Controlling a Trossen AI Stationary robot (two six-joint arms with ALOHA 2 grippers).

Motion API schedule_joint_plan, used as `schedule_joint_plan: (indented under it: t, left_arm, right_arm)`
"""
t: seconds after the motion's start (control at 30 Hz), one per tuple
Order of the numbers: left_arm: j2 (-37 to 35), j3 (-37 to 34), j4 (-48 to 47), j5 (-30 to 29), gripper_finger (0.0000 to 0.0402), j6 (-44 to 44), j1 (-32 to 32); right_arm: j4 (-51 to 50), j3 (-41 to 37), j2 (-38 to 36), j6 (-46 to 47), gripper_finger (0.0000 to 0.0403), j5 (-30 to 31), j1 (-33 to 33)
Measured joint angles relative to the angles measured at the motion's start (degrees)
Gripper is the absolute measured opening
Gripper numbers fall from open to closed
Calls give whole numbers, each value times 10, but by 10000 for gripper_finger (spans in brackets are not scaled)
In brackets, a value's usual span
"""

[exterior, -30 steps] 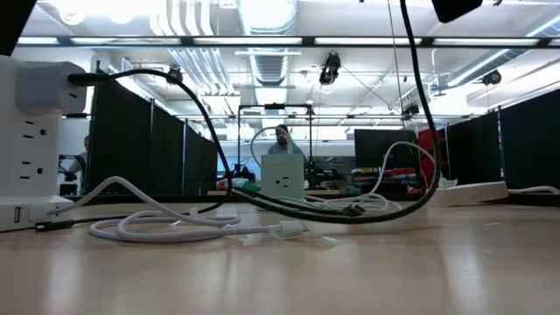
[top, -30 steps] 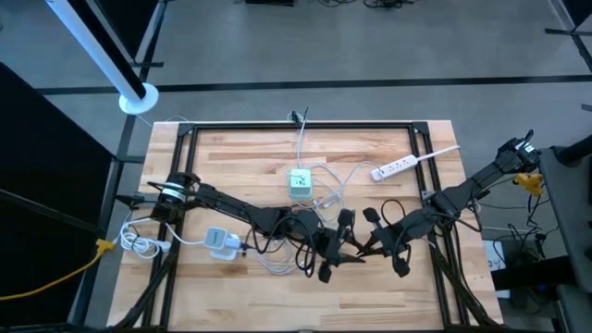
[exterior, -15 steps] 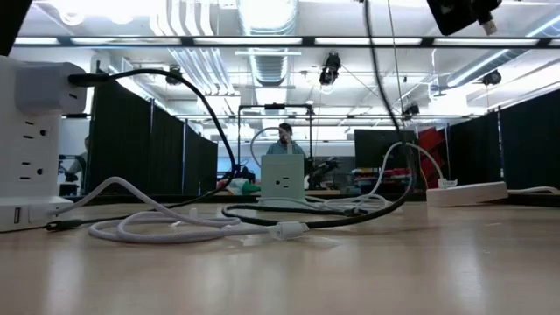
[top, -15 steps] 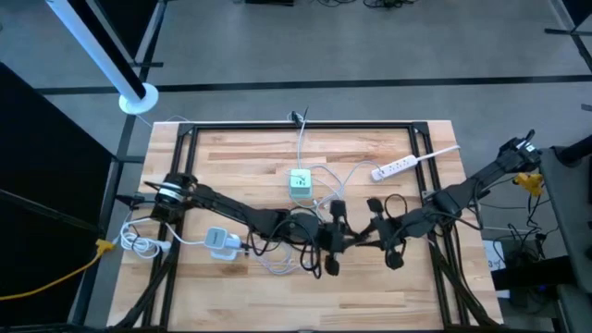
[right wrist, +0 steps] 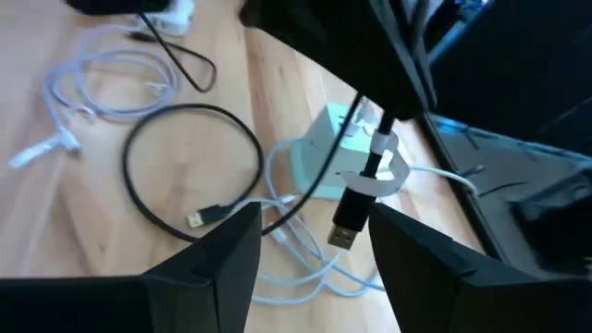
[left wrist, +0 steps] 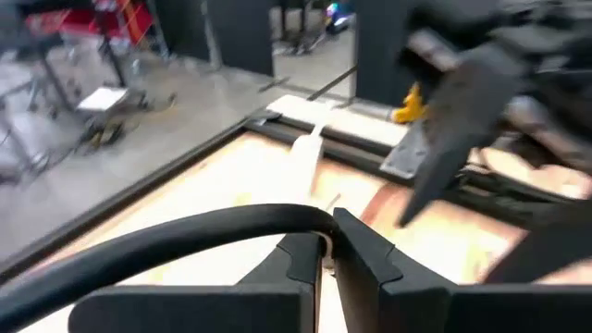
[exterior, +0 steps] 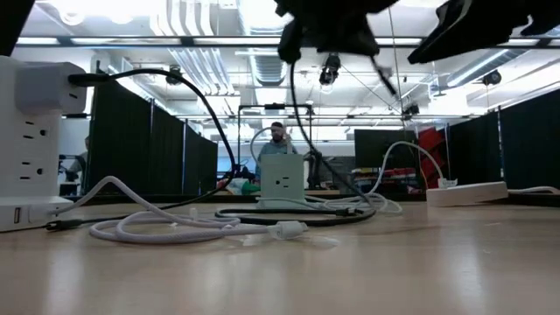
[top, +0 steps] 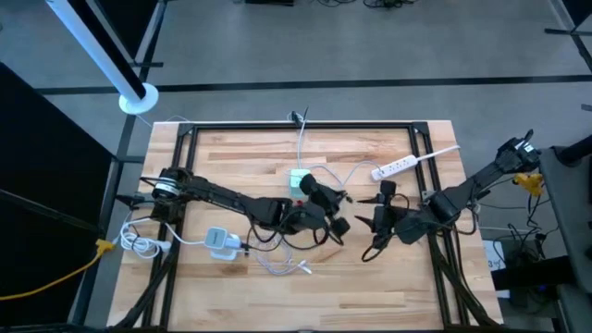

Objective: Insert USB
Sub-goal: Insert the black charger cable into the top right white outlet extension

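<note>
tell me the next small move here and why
Probably bring the open right hand to the plug and close it there, so the left can let go. The left hand is shut on the black cable, and the USB plug hangs in the air between the two grippers, not yet inserted. The right hand is open and has let go, so the left alone holds it.

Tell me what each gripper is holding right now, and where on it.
The left gripper is shut on the black cable, gripping the cord a little behind its USB plug. The right gripper is open and holds nothing.
</note>
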Motion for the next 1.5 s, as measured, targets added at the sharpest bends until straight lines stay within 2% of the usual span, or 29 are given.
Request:
schedule_joint_plan:
  t: [0.17,0.37,0.57,0.7,0.87,1.07,1.2,1.5]
  left_arm:
    - [0,0,-12,1,8,-26,7]
    - [-1,0,-8,4,8,-26,6]
    - [-1,0,-7,6,8,-24,6]
    - [-1,0,-7,16,8,-22,6]
    - [-1,0,-3,21,8,-15,5]
    - [-1,-1,10,46,8,6,2]
    - [-1,-1,10,50,8,21,-1]
    - [-9,-1,-1,73,9,66,-16]
  right_arm:
    - [7,0,52,8,185,57,0]
    - [78,0,132,7,185,180,-1]
    - [137,0,184,12,185,193,-13]
    - [142,0,191,29,169,213,-13]
    - [142,0,190,38,120,211,-24]
    - [144,0,189,47,40,192,-41]
    - [145,0,185,44,19,175,-43]
    - [129,0,119,42,19,89,-40]
